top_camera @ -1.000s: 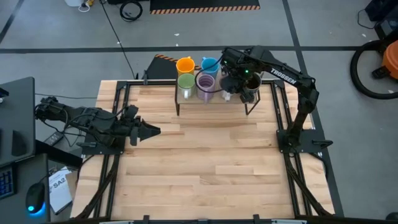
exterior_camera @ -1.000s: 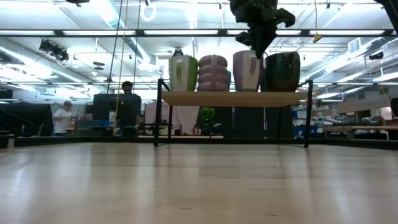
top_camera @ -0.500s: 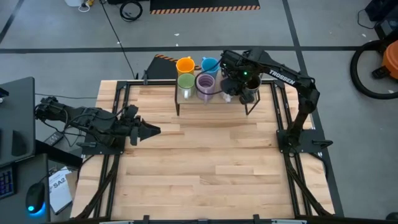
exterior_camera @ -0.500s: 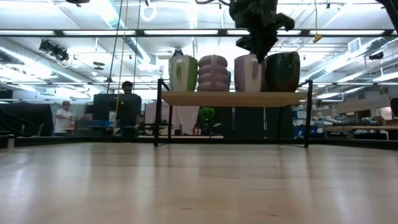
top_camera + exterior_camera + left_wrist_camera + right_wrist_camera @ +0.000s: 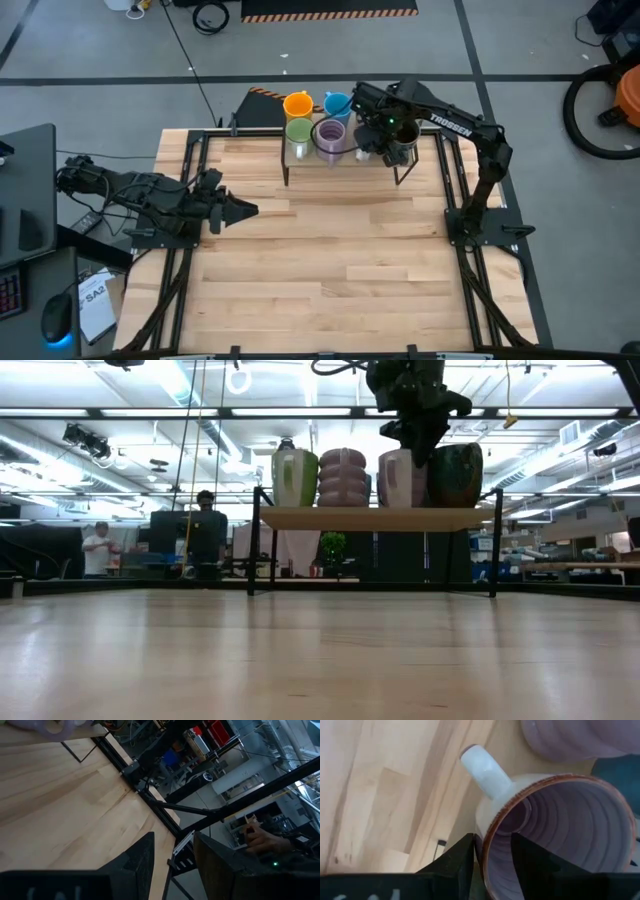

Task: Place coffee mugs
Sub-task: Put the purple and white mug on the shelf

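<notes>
A low wooden shelf [image 5: 375, 518] stands at the table's far side and carries the coffee mugs. In the low view a green mug [image 5: 294, 478], a ridged lilac mug [image 5: 342, 478], a pale lilac mug [image 5: 397, 478] and a dark mug [image 5: 456, 475] stand on their bases. An orange mug [image 5: 298, 104] and a blue mug [image 5: 337, 103] stand behind them. My right gripper [image 5: 492, 865] is open above the pale lilac mug [image 5: 555, 820], one finger inside its rim and one outside. My left gripper [image 5: 175, 865] waits open over the table's left side [image 5: 235, 210], holding nothing. My right gripper points down at the pale lilac mug, with its fingers on either side of the rim [image 5: 484, 845], close beside the handle [image 5: 482, 767]. The fingers stand apart. Whether either finger touches the wall I cannot tell. The mug stands upright on the shelf.
The dark mug stands close beside my right gripper [image 5: 418, 445] and the ridged lilac mug [image 5: 570, 740] stands on the other side. Bare wooden tabletop [image 5: 340, 260] lies between the shelf and the near edge. Black frame rails [image 5: 190, 200] run along both sides.
My right gripper has sunk slightly and opened, letting go of the pale lilac mug's rim. The mug now stands on the shelf between the ridged lilac mug and the dark one.
</notes>
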Robot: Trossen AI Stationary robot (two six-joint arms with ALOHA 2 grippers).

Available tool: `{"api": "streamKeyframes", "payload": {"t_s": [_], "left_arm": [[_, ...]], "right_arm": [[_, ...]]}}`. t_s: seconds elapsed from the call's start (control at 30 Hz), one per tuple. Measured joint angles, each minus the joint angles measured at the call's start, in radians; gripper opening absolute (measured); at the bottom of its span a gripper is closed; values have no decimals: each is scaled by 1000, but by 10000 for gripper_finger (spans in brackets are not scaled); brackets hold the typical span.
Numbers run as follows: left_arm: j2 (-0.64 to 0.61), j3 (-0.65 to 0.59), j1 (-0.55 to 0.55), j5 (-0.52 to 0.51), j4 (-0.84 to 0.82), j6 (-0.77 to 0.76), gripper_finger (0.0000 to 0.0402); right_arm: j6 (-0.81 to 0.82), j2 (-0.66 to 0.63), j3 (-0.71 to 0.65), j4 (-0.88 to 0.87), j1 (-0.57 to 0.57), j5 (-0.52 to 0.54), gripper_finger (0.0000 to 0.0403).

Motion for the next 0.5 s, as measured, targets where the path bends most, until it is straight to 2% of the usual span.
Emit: {"api": "streamKeyframes", "payload": {"t_s": [0.33, 0.5], "left_arm": [[0, 0, 0, 0, -5, 33, 142], [0, 0, 0, 0, -5, 42, 142]], "right_arm": [[-35, 0, 0, 19, 34, 135, 137], [-36, -1, 0, 28, 36, 163, 137]]}}
